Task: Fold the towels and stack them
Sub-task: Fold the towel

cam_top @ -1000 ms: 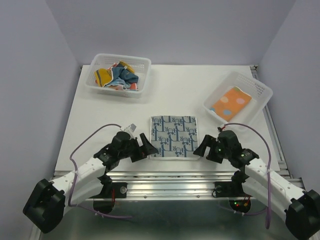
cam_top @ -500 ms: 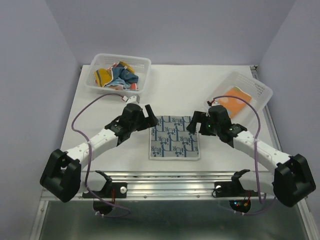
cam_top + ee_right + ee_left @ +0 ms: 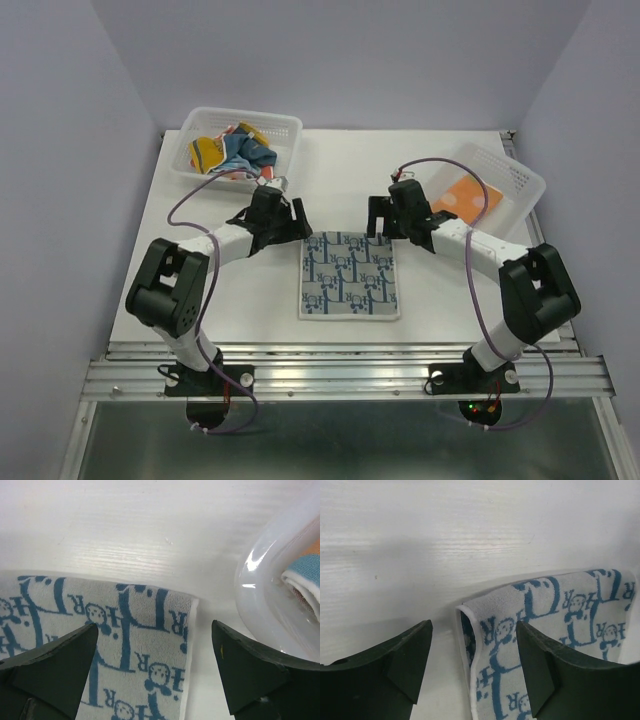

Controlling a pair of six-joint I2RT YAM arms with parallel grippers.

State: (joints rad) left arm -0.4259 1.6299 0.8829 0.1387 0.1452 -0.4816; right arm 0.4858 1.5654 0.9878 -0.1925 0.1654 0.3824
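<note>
A white towel with blue print (image 3: pixel 348 275) lies flat at the table's middle. My left gripper (image 3: pixel 297 222) is open at its far left corner. In the left wrist view that towel corner (image 3: pixel 520 625) shows two layers and sits between the left gripper's (image 3: pixel 472 667) spread fingers (image 3: pixel 402 665), untouched. My right gripper (image 3: pixel 380 217) is open at the far right corner. The towel's far right corner (image 3: pixel 145 640) lies between the right gripper's (image 3: pixel 155 672) fingers (image 3: pixel 255 675). An orange dotted towel (image 3: pixel 462 198) lies folded in the right basket. Several crumpled towels (image 3: pixel 232 155) fill the left basket.
A white lattice basket (image 3: pixel 285 135) stands at the back left, just behind my left arm. A second basket (image 3: pixel 520 180) stands at the right, its wall (image 3: pixel 270 595) close beside my right fingers. The table's right edge (image 3: pixel 545 260) runs past that basket.
Both arms have reached forward from the towel's near edge to its far corners. The towel has not moved.
</note>
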